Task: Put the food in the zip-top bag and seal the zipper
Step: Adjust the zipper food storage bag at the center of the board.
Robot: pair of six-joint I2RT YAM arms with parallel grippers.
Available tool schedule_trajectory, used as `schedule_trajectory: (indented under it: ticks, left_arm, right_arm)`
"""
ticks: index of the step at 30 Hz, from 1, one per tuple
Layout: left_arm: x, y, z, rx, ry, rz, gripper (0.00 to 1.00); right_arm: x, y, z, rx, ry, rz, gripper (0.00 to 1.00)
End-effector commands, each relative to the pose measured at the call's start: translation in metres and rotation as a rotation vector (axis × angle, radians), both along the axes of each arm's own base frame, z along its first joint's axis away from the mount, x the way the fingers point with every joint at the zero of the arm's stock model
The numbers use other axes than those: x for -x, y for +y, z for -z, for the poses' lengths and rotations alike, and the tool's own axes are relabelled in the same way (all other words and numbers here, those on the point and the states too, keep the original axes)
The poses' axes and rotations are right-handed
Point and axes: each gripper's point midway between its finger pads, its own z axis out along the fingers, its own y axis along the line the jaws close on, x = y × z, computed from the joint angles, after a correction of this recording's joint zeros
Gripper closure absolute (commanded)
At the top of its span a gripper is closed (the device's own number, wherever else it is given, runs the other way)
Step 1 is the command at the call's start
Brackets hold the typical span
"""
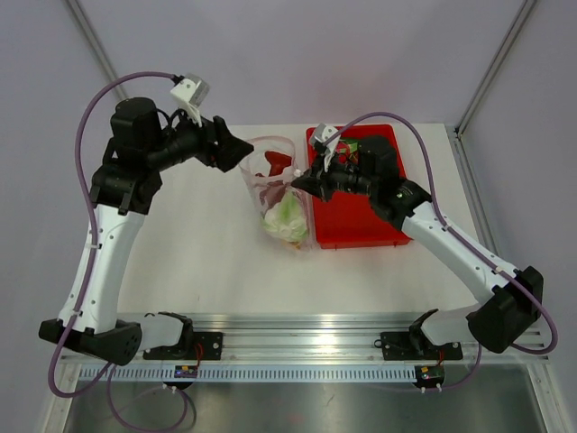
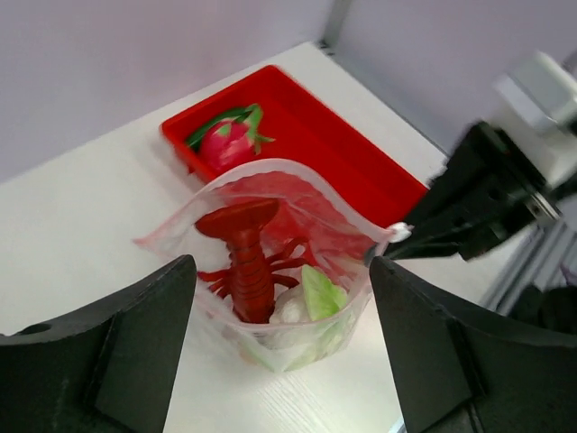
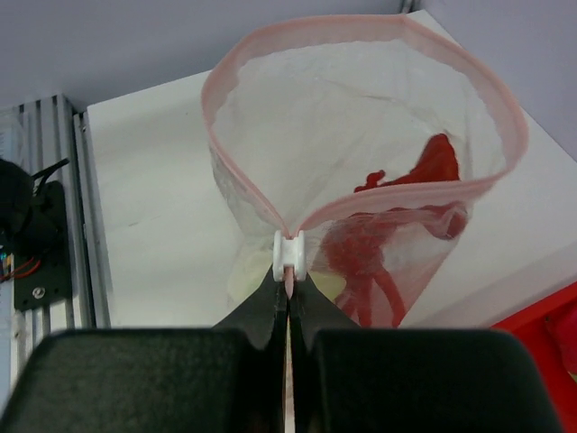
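The zip-top bag (image 1: 279,194) was pictured standing open on the bench (image 1: 198,253) between the two arms, with the food (image 2: 251,271) already inside. The right end effector (image 3: 289,284) was clamped shut on the zipper (image 3: 361,27) at its white slider (image 3: 288,254). The left end effector (image 1: 242,155) was spread wide, empty, just beside the opposite rim. For a clean seal, that rim would best be pinned taut and the slider drawn straight along the strip.

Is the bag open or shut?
Open. The bag has its pink zipper strip spread in a wide loop, and the red food shows through the mouth.
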Motion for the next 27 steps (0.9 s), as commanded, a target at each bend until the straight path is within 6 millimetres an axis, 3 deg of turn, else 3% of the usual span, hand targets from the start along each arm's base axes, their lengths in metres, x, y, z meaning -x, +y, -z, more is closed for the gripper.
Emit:
schedule_trajectory:
  ticks: [1,7,14,16,17,21,23,24,27]
  left_arm:
    - [0.044,-0.04,-0.022,-0.047,-0.302,0.429,0.18]
    - [0.073,-0.069,-0.012,-0.065,-0.474,0.657,0.2]
    - [0.086,-0.093,0.001,-0.131,-0.519,0.798,0.27]
    - [0.089,-0.1,0.015,-0.161,-0.501,0.856,0.31]
    - [0.089,-0.1,0.01,-0.174,-0.514,0.859,0.32]
    - [0.061,-0.092,0.023,-0.27,-0.458,0.736,0.32]
    - [0.05,-0.08,0.019,-0.263,-0.419,0.628,0.32]
    - [0.033,-0.074,0.021,-0.267,-0.42,0.55,0.33]
    - [0.009,-0.048,0.023,-0.215,-0.317,0.33,0.39]
  right_arm:
    - [0.021,0.005,-0.023,-0.011,-0.123,-0.162,1.0]
    - [0.032,-0.001,-0.01,0.001,-0.205,-0.209,1.0]
    - [0.044,-0.007,-0.007,0.016,-0.196,-0.228,1.0]
    - [0.049,-0.009,-0.003,0.02,-0.185,-0.244,1.0]
    - [0.054,-0.011,-0.004,0.019,-0.183,-0.253,1.0]
    - [0.055,-0.024,0.003,0.043,-0.18,-0.186,1.0]
    - [0.054,-0.032,0.008,0.058,-0.183,-0.135,1.0]
    - [0.054,-0.034,0.01,0.062,-0.183,-0.12,1.0]
    - [0.055,-0.04,0.014,0.071,-0.187,-0.092,1.0]
